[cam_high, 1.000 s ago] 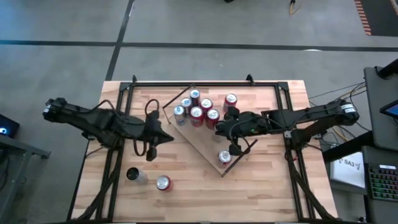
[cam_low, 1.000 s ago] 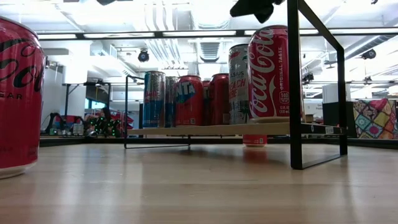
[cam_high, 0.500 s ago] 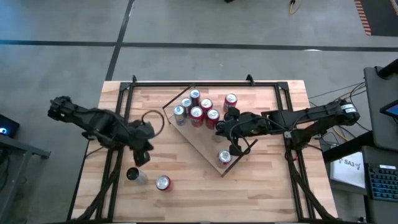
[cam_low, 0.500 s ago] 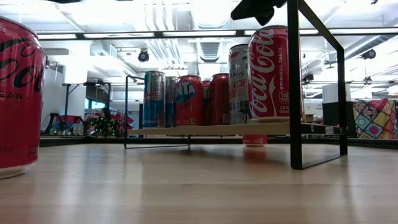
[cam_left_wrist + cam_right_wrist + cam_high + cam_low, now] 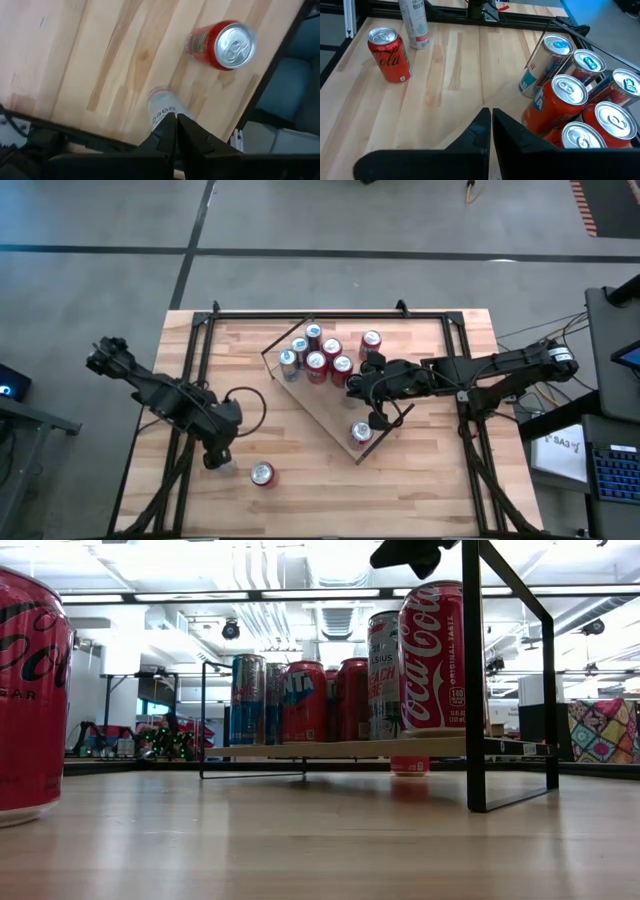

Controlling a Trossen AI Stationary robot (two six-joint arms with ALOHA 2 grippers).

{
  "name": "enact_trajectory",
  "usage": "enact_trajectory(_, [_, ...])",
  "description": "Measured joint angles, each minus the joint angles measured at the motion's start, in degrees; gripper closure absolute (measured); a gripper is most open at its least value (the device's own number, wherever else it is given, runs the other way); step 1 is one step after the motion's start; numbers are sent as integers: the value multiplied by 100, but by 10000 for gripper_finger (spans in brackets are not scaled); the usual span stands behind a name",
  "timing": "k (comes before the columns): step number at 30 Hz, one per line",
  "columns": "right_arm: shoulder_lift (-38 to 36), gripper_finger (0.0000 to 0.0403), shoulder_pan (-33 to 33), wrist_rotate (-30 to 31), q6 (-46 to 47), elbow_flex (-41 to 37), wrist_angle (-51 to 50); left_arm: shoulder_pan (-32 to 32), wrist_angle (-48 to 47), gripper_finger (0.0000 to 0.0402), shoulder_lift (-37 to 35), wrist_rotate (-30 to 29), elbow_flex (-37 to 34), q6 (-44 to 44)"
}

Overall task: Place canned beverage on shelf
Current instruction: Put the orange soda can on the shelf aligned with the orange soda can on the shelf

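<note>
Left gripper (image 5: 214, 457): you have it down over the near-left part of the table, right above the slim white can (image 5: 161, 104); its fingers are pressed together with nothing between them; from the wrist camera the tips sit just over that can's top
Slim white can: standing upright on the table (image 5: 430, 480) near the left front edge; the arm hides most of it from above
Red can (image 5: 262, 474): upright on the bare wood just beside the white one, apart from it; you see its silver lid clearly from the left wrist camera (image 5: 222, 44)
Right gripper (image 5: 378, 419): parked over the shelf's middle, fingers pressed together, empty; it hovers between the can cluster and the lone can
Shelf (image 5: 322, 405): the light board lies at an angle on the middle of the table, raised a little on a dark frame
Cans on shelf: six stand bunched at the far-left end (image 5: 315, 353); one more can (image 5: 361, 432) stands alone at the near end; in the level view that near one is a red cola can
Stray can (image 5: 371, 340): red, standing just past the shelf's far edge near the right arm; whether it is on the board you cannot tell
</note>
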Motion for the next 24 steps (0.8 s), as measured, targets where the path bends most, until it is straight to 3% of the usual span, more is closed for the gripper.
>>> enact_trajectory(3, [0,394,-1,49,-44,0,33,-33,-184,402,39,0,41,-136])
enact_trajectory(7, [-20,394,-58,738,200,101,224,-36,-232,402,36,-33,55,-171])
enact_trajectory(10, [-26,394,-232,907,378,337,-29,-35,-258,402,-2,-35,55,-190])
enact_trajectory(20, [15,394,-1389,861,652,1040,-1265,59,-288,402,-40,-679,94,115])
enact_trajectory(24, [130,394,-2026,44,338,1218,-1450,357,-273,402,-63,-1113,97,623])
